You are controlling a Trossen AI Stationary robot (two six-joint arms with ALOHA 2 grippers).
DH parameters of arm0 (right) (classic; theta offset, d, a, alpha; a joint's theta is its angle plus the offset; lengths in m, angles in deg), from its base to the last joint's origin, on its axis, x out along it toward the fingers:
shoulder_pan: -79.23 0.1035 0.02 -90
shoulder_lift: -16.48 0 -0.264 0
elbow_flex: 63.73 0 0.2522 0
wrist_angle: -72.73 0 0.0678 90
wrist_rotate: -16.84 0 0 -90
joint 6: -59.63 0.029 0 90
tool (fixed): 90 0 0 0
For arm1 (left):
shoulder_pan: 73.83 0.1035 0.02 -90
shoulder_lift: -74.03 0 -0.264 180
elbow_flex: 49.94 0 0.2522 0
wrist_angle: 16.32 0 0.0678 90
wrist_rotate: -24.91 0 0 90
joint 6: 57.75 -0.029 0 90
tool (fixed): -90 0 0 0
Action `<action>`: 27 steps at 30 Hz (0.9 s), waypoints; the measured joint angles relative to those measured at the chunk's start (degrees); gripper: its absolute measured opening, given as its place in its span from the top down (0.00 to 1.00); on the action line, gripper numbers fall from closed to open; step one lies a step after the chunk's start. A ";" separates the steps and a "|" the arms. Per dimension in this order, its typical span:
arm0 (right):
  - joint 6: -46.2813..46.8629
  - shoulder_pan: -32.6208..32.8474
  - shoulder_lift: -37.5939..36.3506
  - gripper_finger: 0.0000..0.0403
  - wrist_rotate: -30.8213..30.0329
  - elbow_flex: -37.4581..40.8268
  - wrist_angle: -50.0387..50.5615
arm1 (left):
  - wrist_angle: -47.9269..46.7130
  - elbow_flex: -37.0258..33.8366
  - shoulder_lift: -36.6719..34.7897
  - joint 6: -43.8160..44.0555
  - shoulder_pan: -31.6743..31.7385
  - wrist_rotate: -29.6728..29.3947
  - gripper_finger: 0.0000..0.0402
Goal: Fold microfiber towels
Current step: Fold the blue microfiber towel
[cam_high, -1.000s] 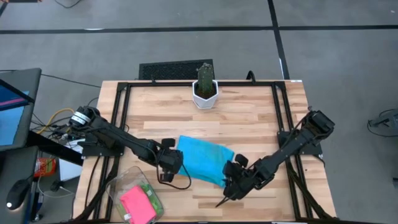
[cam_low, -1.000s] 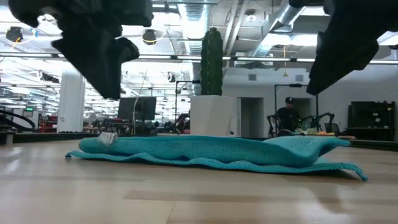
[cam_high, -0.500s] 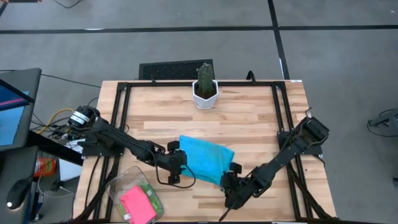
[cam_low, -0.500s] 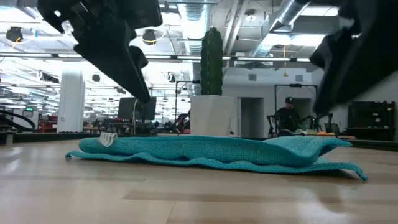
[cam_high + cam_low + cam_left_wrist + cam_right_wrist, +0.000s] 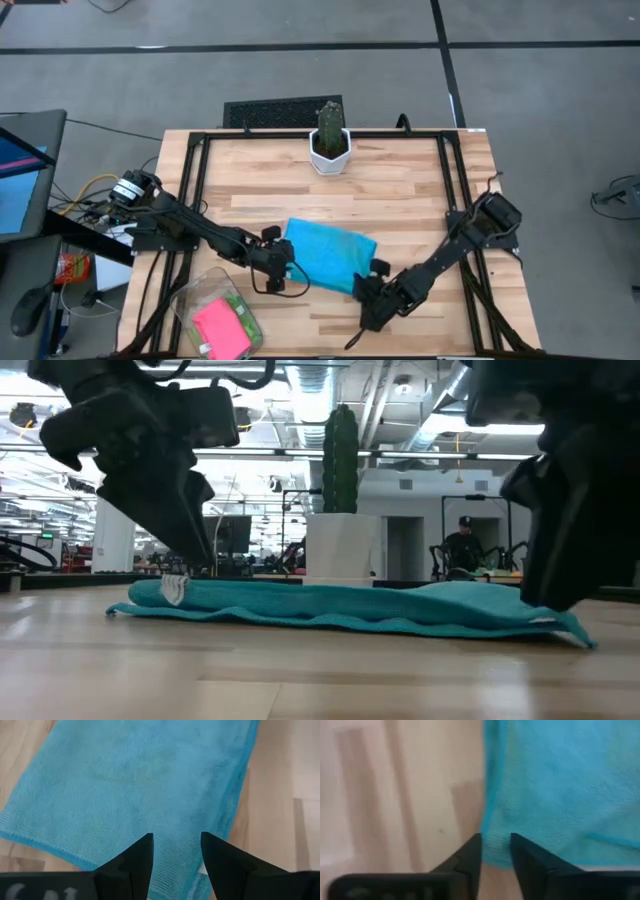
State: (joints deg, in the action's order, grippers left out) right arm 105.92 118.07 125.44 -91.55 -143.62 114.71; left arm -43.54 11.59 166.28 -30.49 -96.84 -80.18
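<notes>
Around us, we see a wooden counter (image 5: pixel 400 200) on a grey floor, an open office beyond. On the counter's near middle lies the sky blue towel (image 5: pixel 330 255), flat and fuzzy. We find the left end effector (image 5: pixel 285 268) and right end effector (image 5: pixel 372 285) at its two near corners, fingers parted astride the edges. A potted cactus (image 5: pixel 329 135) stands behind; a clear bin (image 5: pixel 215 315) holds pink and green towels.

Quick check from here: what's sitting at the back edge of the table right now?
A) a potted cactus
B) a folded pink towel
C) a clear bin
A: the high view shows a potted cactus at the back edge, beyond the blue towel.
</notes>
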 joint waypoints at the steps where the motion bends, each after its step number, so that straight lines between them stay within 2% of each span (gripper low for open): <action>1: 0.15 -0.18 -0.28 0.69 0.35 -0.02 0.64 | 0.31 -0.32 -0.01 0.01 0.02 -0.04 0.61; 6: -0.26 -0.14 -2.10 0.94 1.85 -0.79 2.81 | 0.14 -1.20 0.02 0.01 0.00 -0.20 0.61; 8: -1.09 0.25 -2.77 0.97 2.14 -1.77 4.32 | 0.44 -1.16 0.55 0.01 0.00 -0.25 0.61; 17: 10.52 2.20 -4.50 0.81 -0.91 -3.23 12.86 | 1.07 -1.11 3.28 0.34 0.02 1.20 0.61; 25: 4.45 -2.24 -9.42 0.65 -3.24 -2.07 20.24 | 1.25 -0.94 5.96 0.25 -0.02 2.31 0.61; 27: 2.35 -4.37 -10.79 0.62 -3.14 0.38 18.03 | 1.24 -0.94 5.98 0.19 -0.02 2.29 0.61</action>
State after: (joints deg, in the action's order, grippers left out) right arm 108.27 113.70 114.65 -94.69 -143.24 132.74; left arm -42.29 10.65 172.26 -30.30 -96.86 -77.89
